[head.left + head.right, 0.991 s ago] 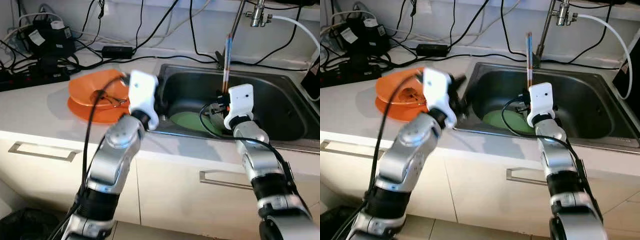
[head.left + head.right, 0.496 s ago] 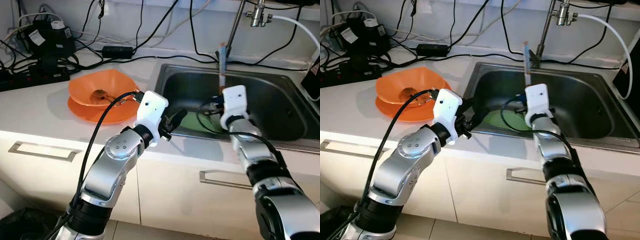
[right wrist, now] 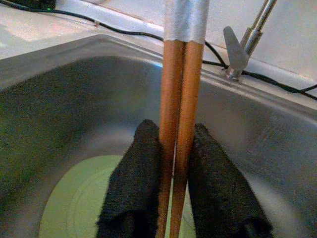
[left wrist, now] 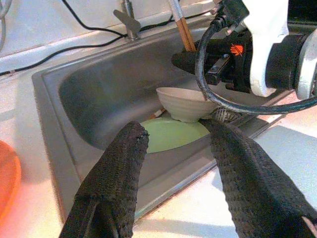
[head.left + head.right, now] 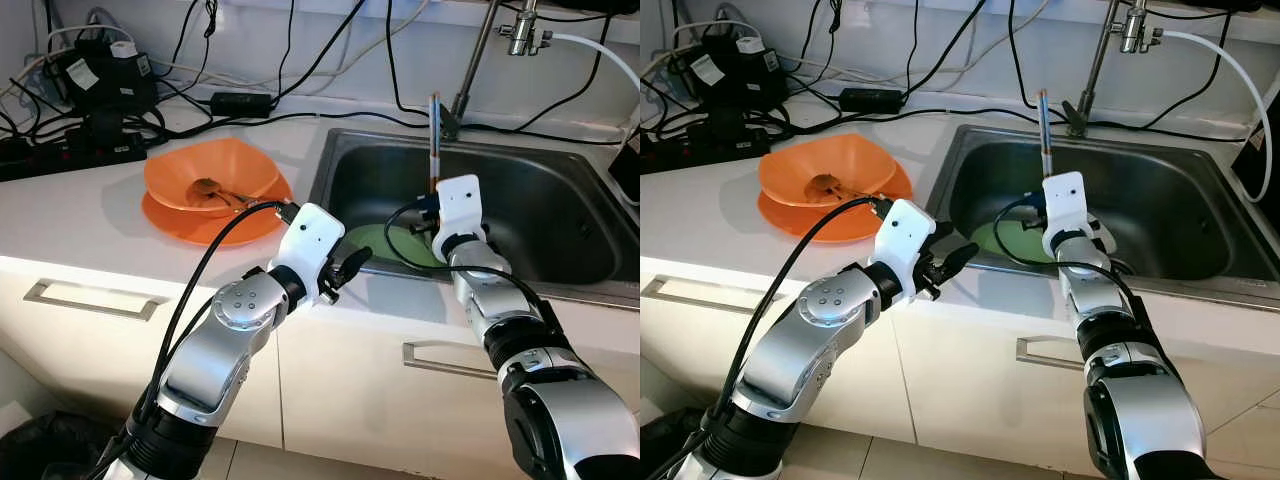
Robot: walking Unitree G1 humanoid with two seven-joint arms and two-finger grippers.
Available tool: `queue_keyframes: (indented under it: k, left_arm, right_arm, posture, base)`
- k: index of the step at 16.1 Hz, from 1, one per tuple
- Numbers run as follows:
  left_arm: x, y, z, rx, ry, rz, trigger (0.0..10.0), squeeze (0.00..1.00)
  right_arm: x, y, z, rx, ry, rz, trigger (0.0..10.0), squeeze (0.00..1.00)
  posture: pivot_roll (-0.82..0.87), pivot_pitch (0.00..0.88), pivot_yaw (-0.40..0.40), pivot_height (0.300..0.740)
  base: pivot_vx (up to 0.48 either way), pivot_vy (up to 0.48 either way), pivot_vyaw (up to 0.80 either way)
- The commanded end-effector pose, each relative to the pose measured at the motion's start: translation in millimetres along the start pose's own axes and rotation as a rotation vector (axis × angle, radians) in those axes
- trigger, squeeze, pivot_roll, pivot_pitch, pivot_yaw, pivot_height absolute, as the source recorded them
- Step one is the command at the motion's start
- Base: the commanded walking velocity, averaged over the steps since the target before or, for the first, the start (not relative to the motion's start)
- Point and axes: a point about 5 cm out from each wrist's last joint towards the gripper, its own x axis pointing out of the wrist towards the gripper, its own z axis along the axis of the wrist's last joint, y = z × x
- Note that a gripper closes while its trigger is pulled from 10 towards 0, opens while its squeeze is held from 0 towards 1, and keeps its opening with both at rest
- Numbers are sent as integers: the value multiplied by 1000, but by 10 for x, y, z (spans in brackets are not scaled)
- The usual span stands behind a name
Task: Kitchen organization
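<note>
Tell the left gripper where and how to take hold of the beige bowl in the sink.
Grip the beige bowl by its near rim, one finger inside and one outside, coming down from above on the counter side. It sits upright on the green plate, its foot too low to pinch. The right gripper, holding chopsticks, crowds its far side.

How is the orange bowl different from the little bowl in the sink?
The orange bowl is bright orange, wide and shallow; the beige bowl is pale, smaller and deeper. The orange bowl sits on an orange plate on the counter, with a spoon inside; the beige bowl sits on a green plate in the sink. Both stand upright on plates.
</note>
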Motion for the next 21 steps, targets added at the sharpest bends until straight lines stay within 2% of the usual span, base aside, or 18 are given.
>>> queue_keyframes:
  k: [1,6,7,8,11,13,15,17,19,21]
  left_arm:
    - [-4,-31,2,6,9,-11,10000,0]
    - [-10,-23,10,3,15,-8,10000,0]
    - [-11,-21,8,4,17,-5,10000,0]
    - [-10,-20,2,7,19,1,10000,0]
    - [-4,6,37,21,2,41,10000,0]
    - [4,128,172,89,-65,153,10000,0]
    - [-18,273,321,202,-130,283,10000,0]
    - [-71,369,415,309,-171,371,10000,0]
    - [-99,397,407,371,-163,398,10000,0]
    - [-102,380,357,483,-124,388,10000,0]
  right_arm:
    - [4,12,3,18,-6,-12,10000,1000]
    - [-5,25,-39,20,3,-10,10000,1000]
    - [-4,19,-34,20,2,-12,10000,855]
    - [-4,21,-31,11,-1,-13,10000,0]
    - [1,34,55,24,-58,-4,10000,0]
    - [2,58,252,121,-180,43,10000,0]
    - [-65,167,435,233,-297,202,10000,0]
    - [-241,308,506,217,-376,385,10000,0]
    - [-349,350,482,223,-394,445,10000,0]
    - [-426,349,415,246,-381,487,10000,0]
  posture:
    - [93,0,-16,740]
    - [94,0,-19,740]
    - [94,0,-20,740]
    - [94,0,-20,740]
    - [91,10,-24,740]
    - [92,22,-27,740]
    - [91,24,-28,740]
    - [89,30,-31,740]
    - [80,36,-28,740]
    - [77,42,-27,740]
  base:
    - [0,0,0]
    - [0,0,0]
    - [0,0,0]
    - [0,0,0]
    - [0,0,0]
    - [0,0,0]
    - [0,0,0]
    - [0,0,0]
    - [0,0,0]
    - [0,0,0]
